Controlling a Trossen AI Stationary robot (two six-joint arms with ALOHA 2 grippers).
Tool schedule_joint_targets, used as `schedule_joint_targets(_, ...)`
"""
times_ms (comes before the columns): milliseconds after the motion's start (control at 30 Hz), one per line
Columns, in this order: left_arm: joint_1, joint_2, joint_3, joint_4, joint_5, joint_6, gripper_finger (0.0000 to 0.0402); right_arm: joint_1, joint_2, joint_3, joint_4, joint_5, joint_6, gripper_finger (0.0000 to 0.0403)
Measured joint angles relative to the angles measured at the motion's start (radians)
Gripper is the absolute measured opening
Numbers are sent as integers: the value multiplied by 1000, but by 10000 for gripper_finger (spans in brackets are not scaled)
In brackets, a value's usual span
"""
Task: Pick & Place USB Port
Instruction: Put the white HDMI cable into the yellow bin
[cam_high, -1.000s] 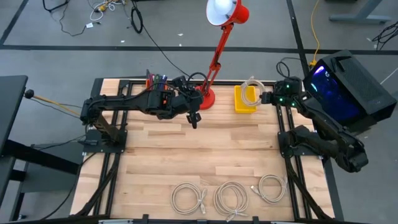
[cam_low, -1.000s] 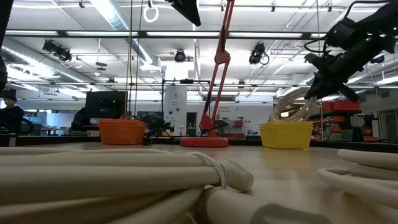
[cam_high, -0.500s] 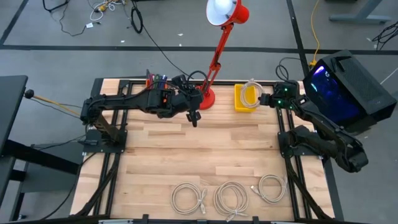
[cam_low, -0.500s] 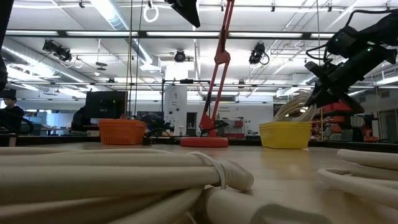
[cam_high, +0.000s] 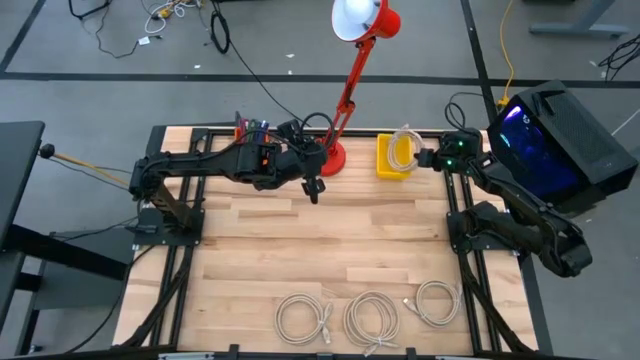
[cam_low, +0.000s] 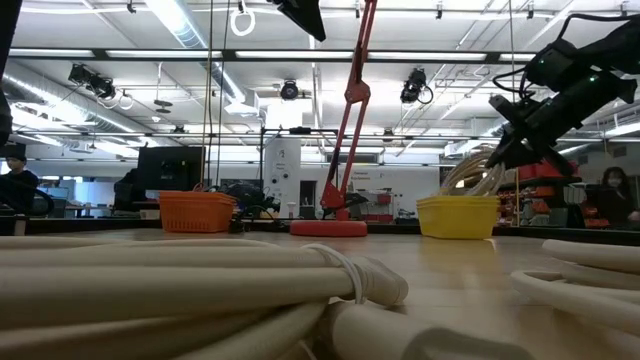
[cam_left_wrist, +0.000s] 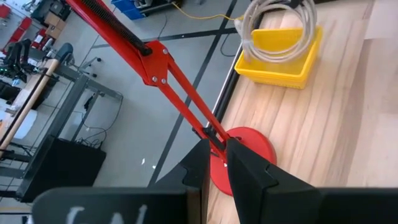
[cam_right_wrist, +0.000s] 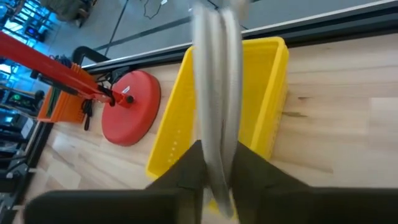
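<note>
My right gripper (cam_high: 430, 157) is at the far right of the table, beside the yellow bin (cam_high: 384, 165), and is opening around a coiled white cable (cam_high: 403, 147). The coil stands over the bin, its lower part inside the bin (cam_low: 458, 215). It also shows in the left wrist view (cam_left_wrist: 277, 25). My left gripper (cam_high: 313, 190) is shut and empty, raised above the table near the red lamp's base (cam_high: 331, 158). Three more white cable coils (cam_high: 372, 320) lie at the near edge. My right gripper has several strands of the coil's loop (cam_right_wrist: 214, 134) between its two fingers (cam_right_wrist: 186, 171). The fingers come from the table's right side, about level. The coil stands on edge, its far part dipping inside the yellow bin (cam_right_wrist: 264, 93).
The red desk lamp (cam_high: 350, 70) rises from its base at the far middle, and its arm leans over the table's far edge. An orange basket (cam_low: 197, 211) stands at the far left. A dark box with blue light (cam_high: 555, 135) sits beyond the right edge. Bare wood lies mid-table.
My right gripper has shifted slightly and dipped a little at the yellow bin, now opening around the cable coil, which stays over the bin.
</note>
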Motion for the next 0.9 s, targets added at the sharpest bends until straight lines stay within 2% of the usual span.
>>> schedule_joint_targets(167,0,0,0,0,0,-1,57,0,0,0,1,-25,0,142)
schedule_joint_targets(333,0,0,0,1,27,-1,57,0,0,0,11,-60,15,178)
schedule_joint_targets(433,0,0,0,1,30,-1,57,0,0,0,66,-82,26,182)
schedule_joint_targets(633,0,0,0,2,30,-2,57,-11,0,0,126,-60,22,174)
schedule_joint_targets(767,0,0,0,2,30,-2,57,-13,0,1,82,-62,-24,164)
schedule_joint_targets(900,0,0,0,2,30,-2,57,-19,0,1,-3,-8,-79,157)
